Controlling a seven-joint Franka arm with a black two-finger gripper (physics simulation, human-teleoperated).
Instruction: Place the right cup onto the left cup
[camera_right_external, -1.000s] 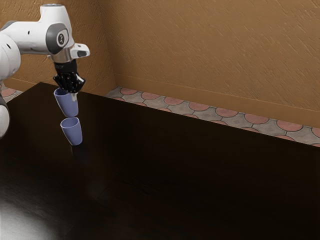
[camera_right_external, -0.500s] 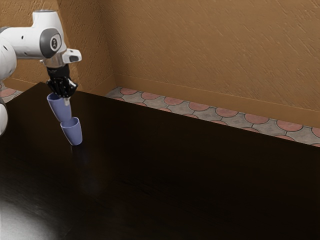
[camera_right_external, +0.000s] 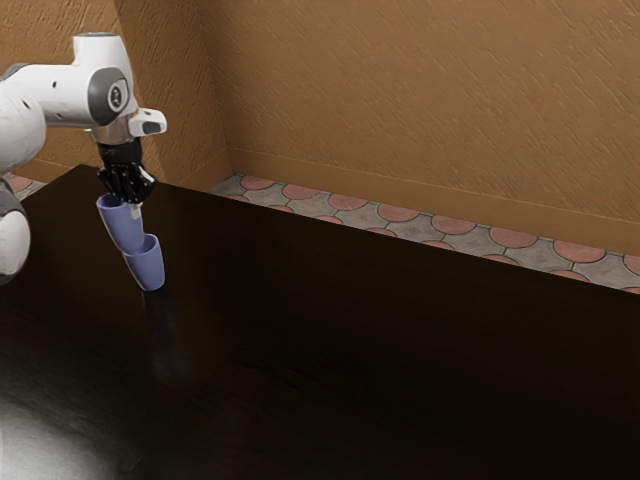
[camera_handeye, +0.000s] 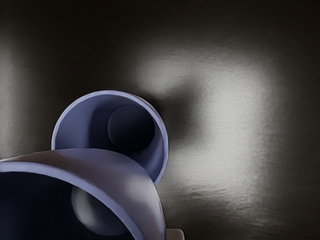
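Upper cup (camera_right_external: 121, 226), blue and mouth up, hangs off the table in the grip of the black gripper (camera_right_external: 129, 206). The fingers are drawn together on the cup's side at its rim; one fingertip (camera_right_external: 136, 211) shows against the outside of the wall, while the other is hidden, so the exact gap between them cannot be told. Above, the white arm (camera_right_external: 112, 95) comes in from the exterior view's left, with the hand pointing down.

Just below the held cup is the lower cup (camera_right_external: 148, 266), also blue, standing with its mouth up on the table (camera_right_external: 350, 350). In the exterior view, the bottom of the held cup overlaps the lower cup's mouth. The wrist view looks past the held cup's outer wall, which covers one side of the lower cup's rim, and much of the lower cup's inside and bottom is in sight. Whether the two cups touch cannot be told.

The table is dark and glossy, with a pale sheen. Beyond its far edge lie a floor (camera_right_external: 455, 226) of reddish round tiles set in grey and a rough tan wall (camera_right_external: 420, 90).
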